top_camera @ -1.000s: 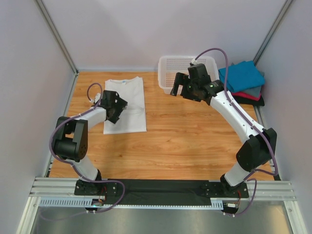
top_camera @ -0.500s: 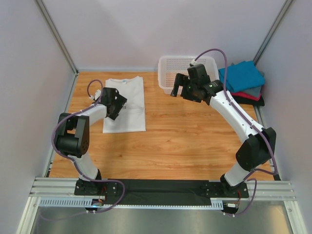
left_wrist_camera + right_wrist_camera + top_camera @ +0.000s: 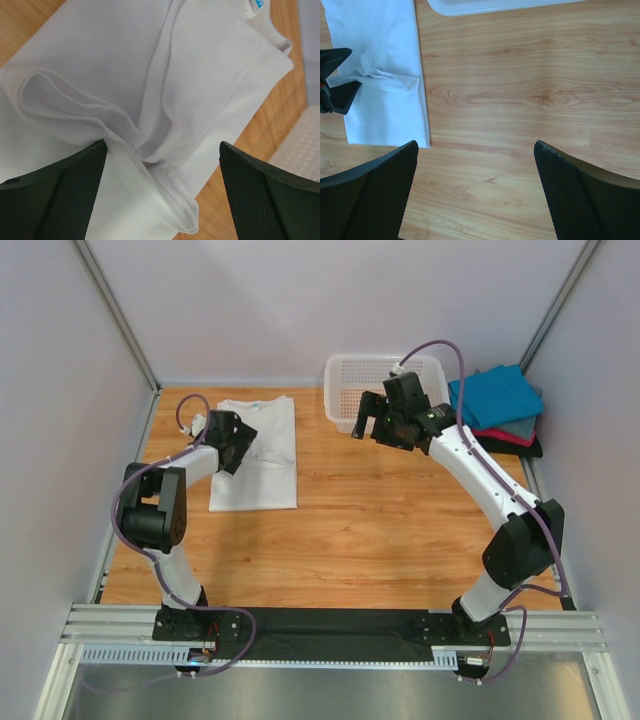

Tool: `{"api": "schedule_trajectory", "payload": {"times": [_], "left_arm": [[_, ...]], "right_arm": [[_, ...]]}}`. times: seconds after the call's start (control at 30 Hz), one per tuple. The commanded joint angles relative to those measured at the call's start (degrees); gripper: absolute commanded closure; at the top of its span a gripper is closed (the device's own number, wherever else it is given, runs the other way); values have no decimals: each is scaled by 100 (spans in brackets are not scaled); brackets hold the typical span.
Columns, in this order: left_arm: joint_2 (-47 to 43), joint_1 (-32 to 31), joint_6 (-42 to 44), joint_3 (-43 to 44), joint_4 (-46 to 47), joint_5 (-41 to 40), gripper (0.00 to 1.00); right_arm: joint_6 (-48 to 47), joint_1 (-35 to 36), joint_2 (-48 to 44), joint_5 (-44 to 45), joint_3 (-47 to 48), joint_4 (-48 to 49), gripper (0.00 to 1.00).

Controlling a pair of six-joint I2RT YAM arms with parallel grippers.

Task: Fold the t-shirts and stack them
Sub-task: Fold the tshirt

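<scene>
Count: one white t-shirt [image 3: 262,455] lying flat; one folded stack [image 3: 497,400], teal-blue on top with red and black edges below; one mesh basket [image 3: 333,390].
Shirt location: far-left part of the wooden table [image 3: 380,525], well apart from the stack at far right, with the basket between them.
Left gripper [image 3: 162,145]: fingers spread, low on the shirt, a raised ridge of cloth between them.
Right gripper [image 3: 475,143]: fingers spread, holding nothing, above bare wood.
Left wrist view only: the layers of the ridge.
Top view only: the stack.
Obstruction: right arm [image 3: 480,480] covers part of the basket's near wall.
</scene>
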Motion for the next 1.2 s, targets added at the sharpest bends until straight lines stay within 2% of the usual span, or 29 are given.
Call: {"api": "schedule_trajectory", "payload": {"times": [0.0, 0.23, 0.37, 0.5, 0.63, 0.7, 0.9, 1.07, 1.17], "left_arm": [[161, 25, 45, 383, 366, -118, 1], [627, 25, -281, 665, 963, -83, 2], [400, 25, 61, 902, 762, -197, 2], [-478, 34, 886, 920, 219, -408, 2], [-1418, 139, 2071, 771, -406, -566, 1], [-1919, 262, 2241, 622, -1053, -645, 1], [-3010, 772, 2225, -765, -1944, 180, 1], [-3809, 1071, 1636, -2240, -2007, 453, 4], [-3977, 1194, 1320, -2690, -1998, 471, 7]], "right_arm": [[13, -24, 11, 49, 234, -18, 0], [5, -24, 230, -197, 304, 245, 0], [-109, -16, 301, -653, 322, 658, 0], [-232, 133, 468, -1268, 251, 1124, 0], [-321, 520, 722, -1287, 348, 1309, 0], [-207, 730, 959, -1261, 374, 1309, 1], [619, 1065, 1540, -1480, 111, 1300, 9], [1243, 1320, 1734, -1656, -486, 1748, 12], [1779, 1399, 1936, -1884, -697, 2117, 21]]}}
